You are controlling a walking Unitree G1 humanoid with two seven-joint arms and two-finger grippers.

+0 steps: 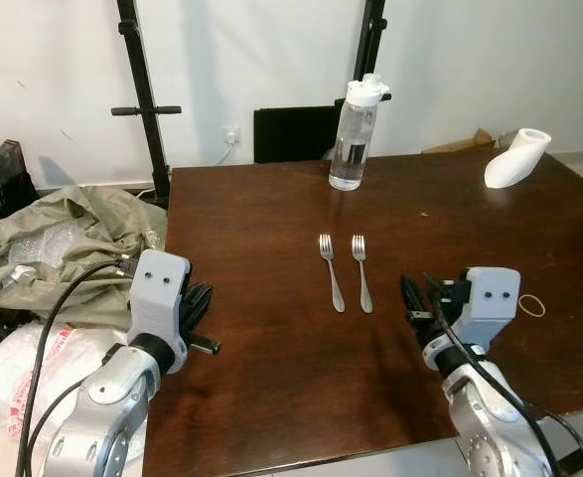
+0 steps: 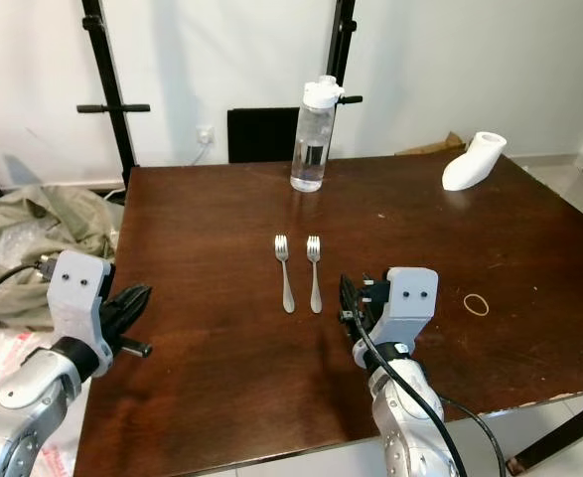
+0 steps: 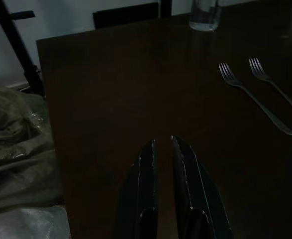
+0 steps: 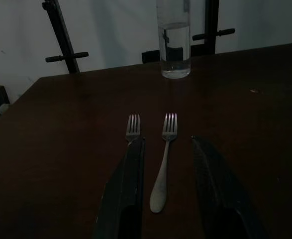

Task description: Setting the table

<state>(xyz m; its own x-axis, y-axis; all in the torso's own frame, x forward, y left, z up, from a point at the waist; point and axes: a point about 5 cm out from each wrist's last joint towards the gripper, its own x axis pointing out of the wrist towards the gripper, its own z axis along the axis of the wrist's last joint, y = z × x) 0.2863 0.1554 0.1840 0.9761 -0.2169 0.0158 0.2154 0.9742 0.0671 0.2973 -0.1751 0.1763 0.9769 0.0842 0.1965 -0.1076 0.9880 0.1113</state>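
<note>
My right gripper [image 4: 168,191], spread wide, hovers near two slim metal forks [image 1: 346,270] on the glossy dark wooden table [image 1: 251,219]. My left gripper [image 3: 163,189] is nearly closed.

Plenty of bare dark wooden table [image 1: 251,219]; two silver forks [image 1: 346,270] mid-table and a clear water bottle [image 1: 355,134] behind.

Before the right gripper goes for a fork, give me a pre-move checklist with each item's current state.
1. Right gripper open: ok.
2. Right gripper lined up on the right fork, which sits between its fingers in the right wrist view: ok.
3. Left fork apart from the target: ok, but close.
4. Water bottle upright, well beyond the forks: ok.
5. Left gripper out of the way at the table's left edge: ok.
6. Height above table: cannot tell.
</note>
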